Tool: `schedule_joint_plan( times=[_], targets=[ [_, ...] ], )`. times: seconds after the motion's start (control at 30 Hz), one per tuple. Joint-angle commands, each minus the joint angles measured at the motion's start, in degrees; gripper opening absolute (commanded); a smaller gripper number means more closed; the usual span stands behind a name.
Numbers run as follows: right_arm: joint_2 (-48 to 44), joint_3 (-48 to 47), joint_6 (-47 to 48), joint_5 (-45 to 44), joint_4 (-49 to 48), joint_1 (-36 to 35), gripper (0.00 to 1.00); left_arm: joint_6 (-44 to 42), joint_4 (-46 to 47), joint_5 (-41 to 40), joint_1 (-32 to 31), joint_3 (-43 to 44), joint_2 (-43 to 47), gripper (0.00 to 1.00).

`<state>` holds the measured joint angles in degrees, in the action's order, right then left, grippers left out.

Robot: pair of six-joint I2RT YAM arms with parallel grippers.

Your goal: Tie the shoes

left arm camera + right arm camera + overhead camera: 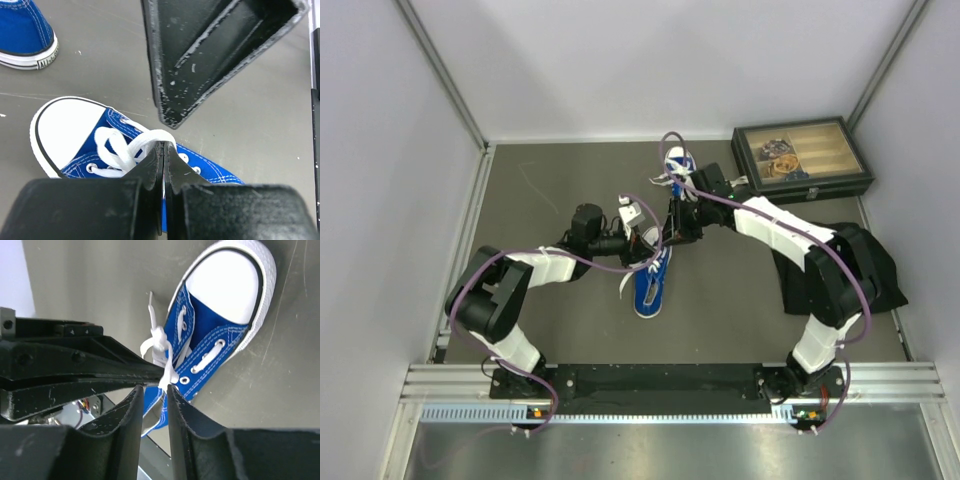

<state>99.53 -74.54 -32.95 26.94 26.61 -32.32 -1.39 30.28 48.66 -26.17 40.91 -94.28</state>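
Now the left fingers [150,167] clamp the lace [120,150] above the shoe [65,130]; the right fingers [132,407], slightly parted and gripping nothing, sit just beside it.

even, diffuse overhead light, bright throughout. shadows soft, just faint ones under the arms on the table [720,320]. mild sheen on the metal front edge [670,445]. wrist views: left fingers [100,210] v. close, slightly soft; toe cap [230,290] almost blown-out white; lace [120,150] sharp. no motion blur.
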Motion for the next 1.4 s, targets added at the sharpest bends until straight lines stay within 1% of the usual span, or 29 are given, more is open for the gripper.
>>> schedule_joint_plan(
  times=[0.0, 0.1, 0.23, 0.3, 0.5, 0.7, 0.87, 0.93, 1.17, 1.37],
  targets=[
    [0.1, 0.0, -1.7, 1.4, -3.2, 0.4, 0.25, 1.2, 4.8, 2.2, 0.3, -0.2, -0.3, 0.0],
    [1.9, 0.1, -2.8, 2.8, -3.5, 0.5, 0.24, 1.1, 4.6, 2.3, 0.5, -0.4, -0.2, 0.0],
    [2.6, 0.8, -4.1, 2.2, -3.1, 0.8, 0.18, 0.9, 4.6, 2.6, 0.6, -0.5, -0.4, 0.0],
    [1.6, 2.2, -5.1, 2.0, -3.8, 1.3, 0.17, 0.8, 4.4, 2.7, 0.6, -0.6, -0.4, 0.0],
    [-0.4, 6.2, -6.5, 1.1, -5.7, 1.5, 0.17, 0.2, 3.8, 2.7, 0.7, -0.5, -0.5, 0.0],
    [-0.5, 9.6, -9.1, 3.0, -11.0, 1.7, 0.19, -0.1, 3.2, 3.0, 0.8, -0.6, -0.6, 0.0],
    [-1.3, 10.8, -9.5, 3.2, -12.0, 2.6, 0.19, -0.4, 2.2, 3.0, 1.2, -0.2, -0.8, 0.0],
    [-1.4, 11.5, -9.5, 4.5, -13.9, 2.6, 0.19, -1.2, 1.3, 3.3, 1.2, -0.2, -0.8, 0.0],
    [0.7, 10.6, -11.1, 7.5, -17.6, 2.6, 0.2, -3.4, -1.9, 4.1, 1.6, -0.4, -0.4, 0.0],
    [1.7, 9.3, -11.5, 9.0, -18.5, 2.5, 0.21, -4.5, -3.0, 6.2, 1.7, -1.0, -0.3, 0.0]
  ],
)
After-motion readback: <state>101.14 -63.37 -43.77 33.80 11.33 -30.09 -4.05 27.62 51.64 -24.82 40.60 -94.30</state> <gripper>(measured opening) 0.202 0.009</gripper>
